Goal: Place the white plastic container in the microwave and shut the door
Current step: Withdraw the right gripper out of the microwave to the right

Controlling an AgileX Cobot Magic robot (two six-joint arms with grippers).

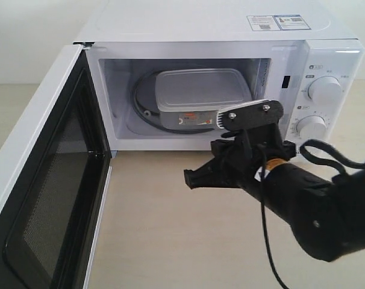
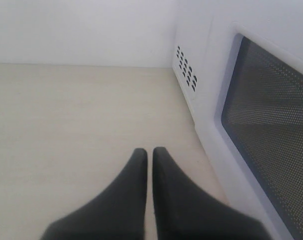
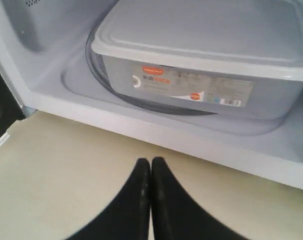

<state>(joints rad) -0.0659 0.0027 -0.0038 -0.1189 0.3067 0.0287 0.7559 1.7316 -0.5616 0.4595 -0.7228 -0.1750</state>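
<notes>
The white plastic container (image 1: 197, 90) (image 3: 206, 45) rests on the glass turntable (image 1: 143, 107) inside the microwave (image 1: 200, 24), its red-and-white label facing out. The door (image 1: 50, 180) hangs wide open to the left, black perforated inner face showing. My right gripper (image 1: 190, 179) (image 3: 150, 162) is shut and empty, low over the table just outside the cavity's front sill. In the left wrist view my left gripper (image 2: 149, 152) is shut with nothing in it, over the table beside the door's outer face (image 2: 271, 115). The exterior view does not show the left gripper.
Two round dials (image 1: 325, 89) sit on the microwave's right panel, behind the right arm. Vent holes (image 2: 186, 70) mark the microwave's left side wall. The pale wooden table (image 1: 158, 229) stretches in front of the microwave.
</notes>
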